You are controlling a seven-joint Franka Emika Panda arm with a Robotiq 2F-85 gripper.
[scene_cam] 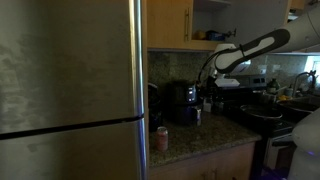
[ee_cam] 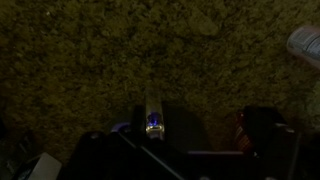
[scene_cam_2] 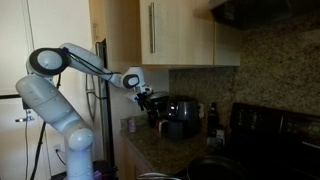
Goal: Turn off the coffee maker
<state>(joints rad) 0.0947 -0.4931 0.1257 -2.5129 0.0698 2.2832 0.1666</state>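
Coffee maker: the black boxy coffee maker stands on the speckled stone counter, back against the wall under the wooden cabinets; it shows in both exterior views.
Gripper: the gripper hangs at the end of the white arm, up beside the top of the coffee maker; in an exterior view it is a small dark shape, and I cannot tell whether the fingers are apart or together.
Fridge side: the steel fridge fills the near side of that view and hides part of the counter; a small red-labelled can stands near the counter's front edge, in front of the coffee maker and apart from it.
Stove side: a dark bottle stands just beside the coffee maker, then the black stove.
Wrist view: mostly mottled stone, with a small blue light below a pale strip (the dark shapes along the bottom edge are too dim to name).
Obstruction: the coffee maker is the nearest neighbour to the arm's reach.
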